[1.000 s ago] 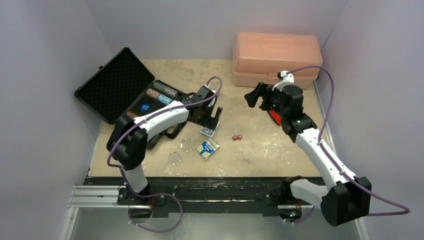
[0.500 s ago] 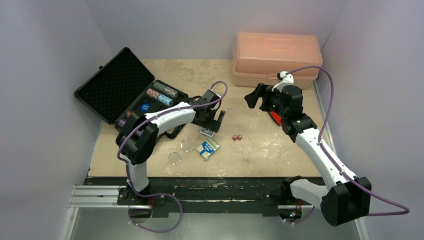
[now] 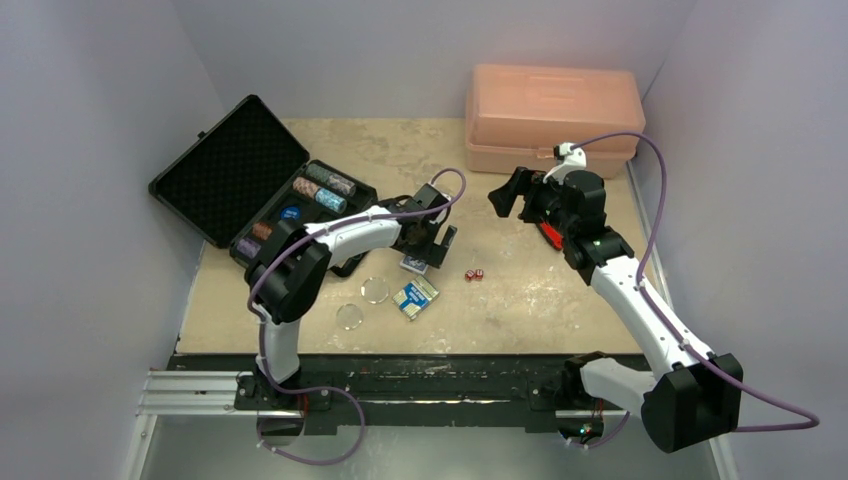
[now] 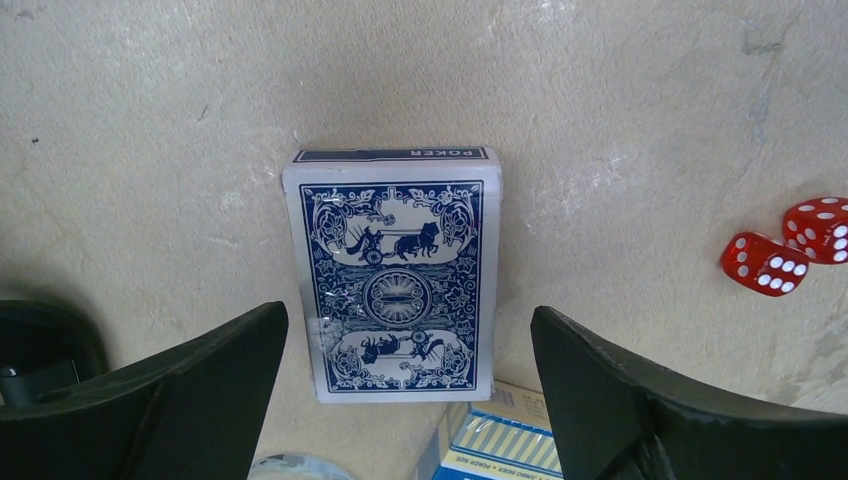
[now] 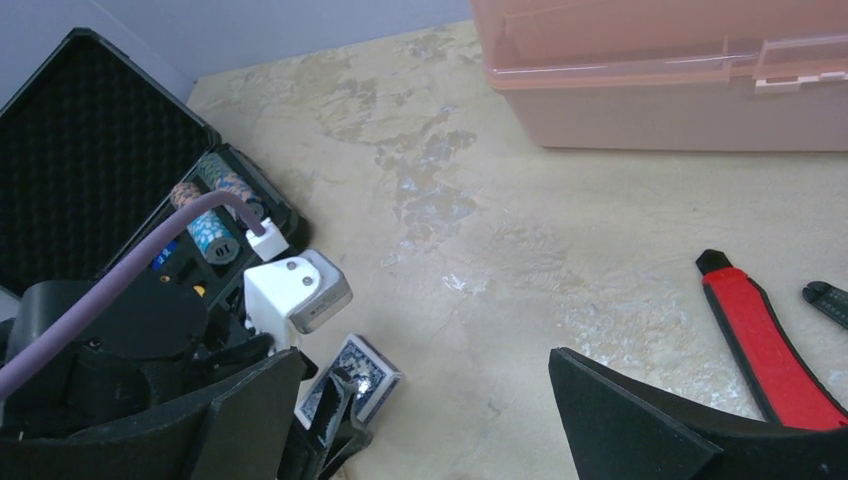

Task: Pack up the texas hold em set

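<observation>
Pink toolbox (image 3: 553, 118) at far right of table (image 3: 520, 300), red and black utility knife near it

Open black briefcase (image 3: 225, 165) (chip rows (image 3: 325, 187) inside); blue decks (image 3: 415, 297), red dice (image 3: 474, 274), clear discs (image 3: 376, 290) loose beside it

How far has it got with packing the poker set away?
Done: the chips are in the open black case. In hand: the open left gripper stands over one blue card deck, not gripping it yet. Left: that deck, the second deck, two red dice, two clear discs, then shutting the case.
</observation>
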You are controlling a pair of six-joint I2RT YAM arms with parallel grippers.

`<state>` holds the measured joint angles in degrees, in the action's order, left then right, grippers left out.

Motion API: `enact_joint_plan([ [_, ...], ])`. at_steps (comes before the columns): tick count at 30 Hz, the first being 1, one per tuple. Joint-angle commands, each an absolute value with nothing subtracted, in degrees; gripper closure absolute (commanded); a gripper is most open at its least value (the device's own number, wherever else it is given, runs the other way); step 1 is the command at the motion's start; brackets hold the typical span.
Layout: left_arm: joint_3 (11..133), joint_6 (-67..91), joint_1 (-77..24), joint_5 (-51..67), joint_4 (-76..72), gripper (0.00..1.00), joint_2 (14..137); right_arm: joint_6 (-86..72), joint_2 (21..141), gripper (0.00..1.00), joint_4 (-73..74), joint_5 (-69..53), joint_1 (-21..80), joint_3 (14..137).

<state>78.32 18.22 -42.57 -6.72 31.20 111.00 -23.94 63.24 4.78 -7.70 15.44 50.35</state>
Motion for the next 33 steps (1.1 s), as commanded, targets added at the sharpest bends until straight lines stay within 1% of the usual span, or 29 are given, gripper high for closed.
enact_joint_plan([
  [1, 80.33, 16.61, -42.91, -7.76, 29.55, 0.09, 112.01, -22.85, 62.58, 0.01, 3.52, -9.23, 15.64, 51.33],
  [4, 80.21, 16.61, -42.98, -8.09, 29.22, 0.12, 112.47, -22.85, 62.58, 0.01, 3.53, -9.23, 15.63, 51.33],
  [9, 80.19, 16.93, -42.94, -8.48, 28.62, 0.14, 112.99, -22.85, 62.67, 0.01, 3.52, -9.3, 15.64, 51.26],
  [17, 80.6, 17.0, -42.98, -8.4, 28.34, 0.23, 113.61, -22.87, 62.71, 0.01, 3.43, -9.4, 15.64, 51.19],
  [30, 80.29, 16.89, -43.07, -9.26, 28.26, 0.34, 113.48, -23.05, 62.93, 0.01, 3.34, -9.49, 15.64, 50.98],
  [32, 80.2, 16.89, -43.07, -9.56, 28.21, 0.36, 113.48, -22.95, 62.95, 0.01, 3.34, -9.49, 15.64, 51.0],
  [33, 80.15, 16.88, -43.07, -9.66, 28.12, 0.4, 113.58, -22.94, 62.93, 0.01, 3.34, -9.49, 15.59, 50.98],
])
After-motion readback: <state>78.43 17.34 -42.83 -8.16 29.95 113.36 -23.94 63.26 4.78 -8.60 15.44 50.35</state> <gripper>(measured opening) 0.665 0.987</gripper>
